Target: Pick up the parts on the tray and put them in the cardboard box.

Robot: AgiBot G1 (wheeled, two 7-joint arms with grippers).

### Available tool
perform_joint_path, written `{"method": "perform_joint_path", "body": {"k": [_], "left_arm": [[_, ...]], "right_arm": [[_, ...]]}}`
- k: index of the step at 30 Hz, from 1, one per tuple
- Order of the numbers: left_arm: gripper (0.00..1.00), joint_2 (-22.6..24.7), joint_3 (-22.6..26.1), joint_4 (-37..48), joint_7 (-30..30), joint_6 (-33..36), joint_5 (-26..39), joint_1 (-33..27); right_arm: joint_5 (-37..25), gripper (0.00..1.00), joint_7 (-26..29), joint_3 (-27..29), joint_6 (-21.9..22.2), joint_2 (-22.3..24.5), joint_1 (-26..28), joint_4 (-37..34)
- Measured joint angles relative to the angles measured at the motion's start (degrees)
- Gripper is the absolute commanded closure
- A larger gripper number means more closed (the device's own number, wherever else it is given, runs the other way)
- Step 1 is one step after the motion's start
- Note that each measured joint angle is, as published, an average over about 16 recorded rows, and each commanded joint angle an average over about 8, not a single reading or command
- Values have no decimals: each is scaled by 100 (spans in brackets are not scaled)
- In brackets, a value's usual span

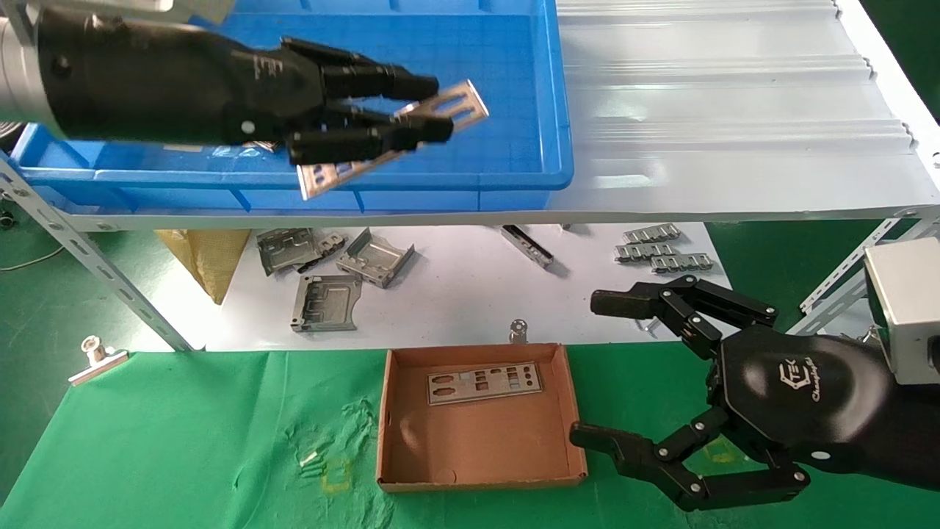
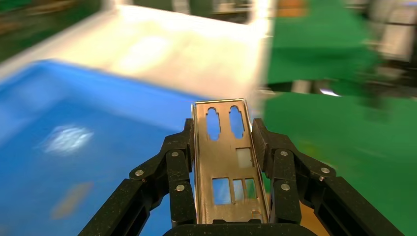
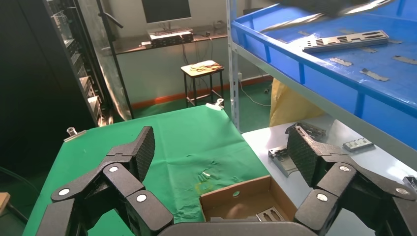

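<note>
My left gripper [image 1: 435,110] hovers over the blue tray [image 1: 514,180], shut on a flat silver part [image 1: 461,103] with punched cutouts. In the left wrist view that part [image 2: 226,162] runs lengthwise between the two fingers [image 2: 179,167] of the left gripper [image 2: 223,130]. Another part [image 3: 344,40] lies flat on the tray's floor [image 3: 295,64]. Below, the cardboard box [image 1: 477,441] sits on green cloth with one part [image 1: 485,383] in it. My right gripper [image 1: 596,367] stands open and empty just right of the box. From the right wrist, the right gripper [image 3: 222,145] frames the box [image 3: 246,194].
The tray rests on a white shelf [image 1: 734,110] with slanted metal legs [image 1: 95,264]. Under it lie bent grey brackets [image 1: 323,301] and ribbed silver strips [image 1: 661,250]. A binder clip [image 1: 95,360] holds the green cloth's left edge.
</note>
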Motion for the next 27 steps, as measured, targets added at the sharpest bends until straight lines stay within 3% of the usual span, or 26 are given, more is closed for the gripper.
{"method": "perform_joint_path", "body": {"k": [6, 14, 20, 27], "left_arm": [[100, -276, 474, -1178, 184, 433, -436, 711], [100, -362, 1265, -2343, 595, 12, -751, 1887], [100, -63, 1580, -2215, 1170, -523, -611, 2448], [99, 414, 1663, -1583, 1913, -1004, -416, 2705]], "right_arm": [[0, 0, 0, 0, 0, 0, 0, 0], [0, 0, 0, 0, 0, 0, 0, 0], [0, 0, 0, 0, 0, 0, 0, 0], [0, 0, 0, 0, 0, 0, 0, 0]]}}
